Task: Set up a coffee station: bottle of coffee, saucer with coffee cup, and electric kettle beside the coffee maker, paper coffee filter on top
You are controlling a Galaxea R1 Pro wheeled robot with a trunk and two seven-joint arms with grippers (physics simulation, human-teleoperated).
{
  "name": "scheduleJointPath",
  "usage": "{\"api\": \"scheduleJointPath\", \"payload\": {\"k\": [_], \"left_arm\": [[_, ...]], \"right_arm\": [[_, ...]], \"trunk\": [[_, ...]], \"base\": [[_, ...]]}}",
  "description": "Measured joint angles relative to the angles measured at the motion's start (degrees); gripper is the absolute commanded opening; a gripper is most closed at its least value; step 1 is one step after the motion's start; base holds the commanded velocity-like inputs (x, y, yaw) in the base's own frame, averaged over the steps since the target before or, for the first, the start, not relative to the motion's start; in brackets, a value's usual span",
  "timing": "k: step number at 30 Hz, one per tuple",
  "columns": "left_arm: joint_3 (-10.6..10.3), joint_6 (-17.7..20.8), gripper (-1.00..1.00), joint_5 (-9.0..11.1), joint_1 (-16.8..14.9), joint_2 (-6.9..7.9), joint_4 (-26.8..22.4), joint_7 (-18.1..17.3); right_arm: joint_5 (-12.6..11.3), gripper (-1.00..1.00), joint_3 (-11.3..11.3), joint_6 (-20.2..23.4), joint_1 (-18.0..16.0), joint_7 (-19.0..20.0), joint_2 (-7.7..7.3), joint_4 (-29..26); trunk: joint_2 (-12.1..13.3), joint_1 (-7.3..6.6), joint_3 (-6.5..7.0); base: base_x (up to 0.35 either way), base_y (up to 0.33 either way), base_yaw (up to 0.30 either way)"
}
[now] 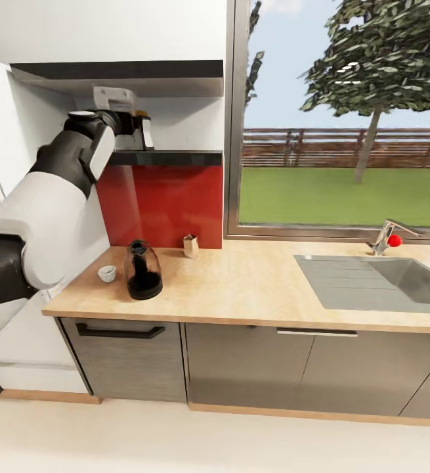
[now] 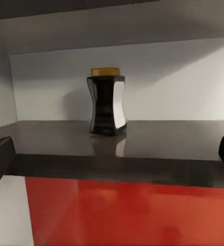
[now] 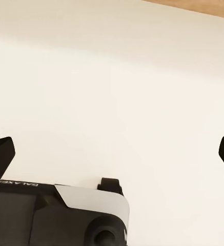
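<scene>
The bottle of coffee (image 2: 107,101), a dark jar with a yellow-brown lid and white label, stands upright at the back of the lower kitchen shelf (image 2: 117,169). My left gripper (image 2: 112,156) is open at the shelf's front edge, short of the bottle (image 1: 145,132), with nothing between its fingers. On the kitchen countertop (image 1: 241,289), the electric kettle (image 1: 142,270) stands near the left end, with the coffee cup (image 1: 107,273) just to its left. A small tan paper piece (image 1: 190,245), perhaps the paper coffee filter, sits by the red backsplash. The coffee maker and saucer are out of view. My right gripper (image 3: 112,154) is open over pale floor.
A matching higher shelf (image 1: 119,70) hangs close above my left gripper (image 1: 136,126). A steel sink (image 1: 385,282) and faucet (image 1: 388,238) take up the counter's right end under a large window. My left arm (image 1: 50,197) is clear of the counter's far left corner.
</scene>
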Motion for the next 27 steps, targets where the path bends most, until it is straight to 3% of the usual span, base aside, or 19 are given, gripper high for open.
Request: {"api": "scheduleJointPath", "payload": {"k": [4,10,20,27], "left_arm": [[-0.05,-0.06,1.0,-1.65,-3.69,0.1,4.16,0.07],[-0.04,0.07,1.0,-5.42,-3.98,0.49,4.47,0.04],[0.17,-0.21,1.0,-6.05,-3.53,0.6,4.17,-0.03],[1.04,-0.17,1.0,-5.45,-3.5,0.7,4.08,0.26]], "right_arm": [[0.05,1.0,0.01,0.23,0.01,0.01,-0.81,1.99],[-0.05,1.0,-0.01,0.29,0.87,-0.1,-2.21,5.26],[0.0,1.0,0.04,0.64,2.32,0.01,-2.88,5.51],[-0.14,1.0,0.01,6.78,2.34,0.05,-2.8,5.56]], "trunk": [[0.0,0.0,-0.01],[0.0,0.0,-0.01],[0.0,0.0,-0.01],[-0.01,-0.01,-0.01]], "base": [[0.0,0.0,0.0],[0.0,0.0,0.0],[0.0,0.0,0.0],[0.036,0.0,0.0]]}}
